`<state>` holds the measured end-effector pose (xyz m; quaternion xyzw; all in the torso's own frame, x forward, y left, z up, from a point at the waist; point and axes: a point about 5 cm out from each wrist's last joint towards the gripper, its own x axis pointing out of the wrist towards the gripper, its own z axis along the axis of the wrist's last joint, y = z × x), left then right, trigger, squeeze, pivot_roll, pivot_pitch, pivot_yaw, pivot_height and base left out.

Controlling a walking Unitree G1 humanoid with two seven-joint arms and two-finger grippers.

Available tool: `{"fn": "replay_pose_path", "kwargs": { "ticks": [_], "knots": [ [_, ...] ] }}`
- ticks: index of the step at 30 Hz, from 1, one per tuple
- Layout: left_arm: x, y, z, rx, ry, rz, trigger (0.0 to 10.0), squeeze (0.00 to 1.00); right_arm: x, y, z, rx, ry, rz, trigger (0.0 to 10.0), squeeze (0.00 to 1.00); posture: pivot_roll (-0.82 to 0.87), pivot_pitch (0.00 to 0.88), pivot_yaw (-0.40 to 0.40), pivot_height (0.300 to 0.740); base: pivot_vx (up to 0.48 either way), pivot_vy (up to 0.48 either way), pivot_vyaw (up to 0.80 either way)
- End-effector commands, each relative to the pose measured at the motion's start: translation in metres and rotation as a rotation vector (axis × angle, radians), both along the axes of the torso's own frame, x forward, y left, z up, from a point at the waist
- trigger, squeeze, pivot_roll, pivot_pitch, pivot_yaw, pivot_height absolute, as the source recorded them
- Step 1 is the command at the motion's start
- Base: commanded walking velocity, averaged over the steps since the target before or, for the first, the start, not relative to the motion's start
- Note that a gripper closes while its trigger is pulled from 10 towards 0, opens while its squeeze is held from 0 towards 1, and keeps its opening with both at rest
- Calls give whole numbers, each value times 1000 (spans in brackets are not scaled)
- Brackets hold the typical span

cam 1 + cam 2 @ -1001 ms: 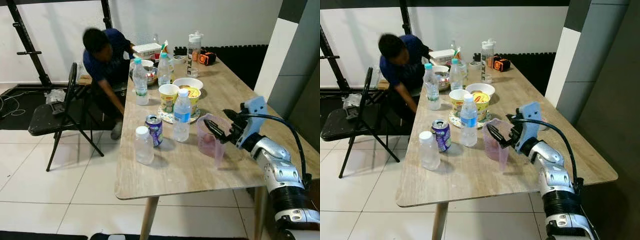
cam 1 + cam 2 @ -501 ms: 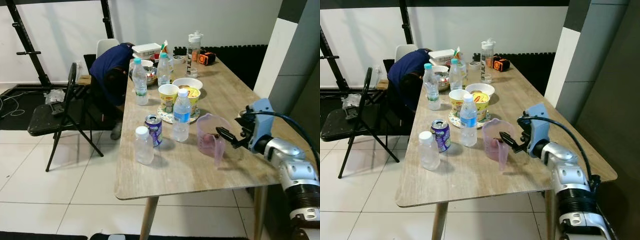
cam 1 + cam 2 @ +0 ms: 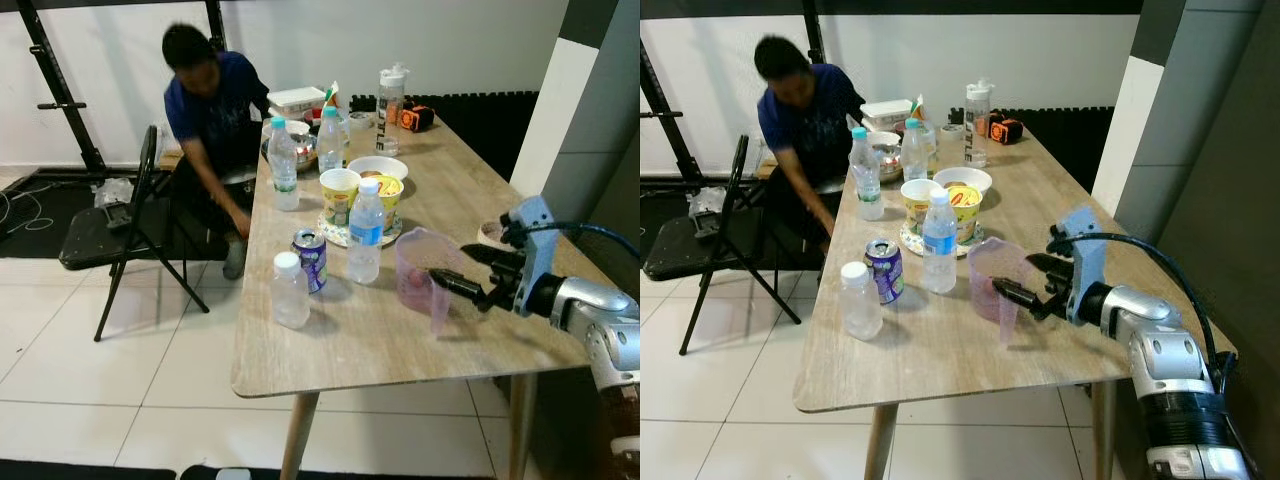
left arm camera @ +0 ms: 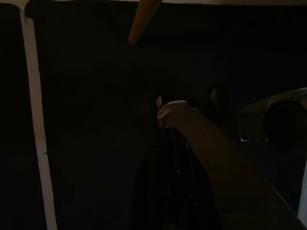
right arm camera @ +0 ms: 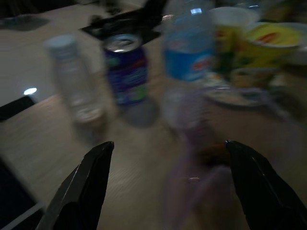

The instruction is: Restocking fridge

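Right gripper: held over the wooden table, fingers spread wide apart, nothing between them; the tips sit just beside the handle side of the pink jug, and whether they touch it cannot be told.
Right gripper fingers: in the right wrist view both black fingers flare out to either side, with the blurred jug and bottles ahead of them.
Pink jug: translucent, upright, near the table's front right part, with a darker patch at its bottom.
Blue-label bottle: upright, just beside the jug toward the robot's left, white cap on.
Purple can: upright, further to the robot's left of that bottle, top opened.
Small clear bottle: white cap, standing nearest the table's front-left edge, close to the can.
Noodle cups: two cups on a plate behind the blue-label bottle, a white bowl just beyond them.
Far bottles: two more water bottles, then a tall clear flask and food boxes at the far end.
Table: light wood, long.
Person: in a blue shirt, bent over at the table's left side beside a black folding chair.
Left gripper: hangs in the dark; its finger state cannot be told.
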<state>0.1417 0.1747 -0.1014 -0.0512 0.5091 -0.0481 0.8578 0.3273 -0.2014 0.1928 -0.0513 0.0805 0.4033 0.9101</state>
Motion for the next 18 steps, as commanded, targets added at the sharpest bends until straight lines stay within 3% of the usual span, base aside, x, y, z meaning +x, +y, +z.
{"fn": "replay_pose_path", "kwargs": {
  "ticks": [1,9,16,18],
  "knots": [
    [-2,3,0,3,8,2,10000,0,-4,5,3,5,-2,54,10000,0,-101,0,-2,740,0,0,0],
    [-2,2,-1,1,8,0,10000,0,-18,26,-7,28,18,190,10000,0,-104,0,-2,740,0,0,0],
    [-3,1,-1,-3,9,-1,10000,0,-9,37,-36,-2,93,116,10000,0,-106,0,-3,740,0,0,0],
    [-3,0,-1,-5,9,0,10000,0,-2,36,-47,-26,110,48,10000,0,-104,0,-2,740,0,0,0]
  ]
}}
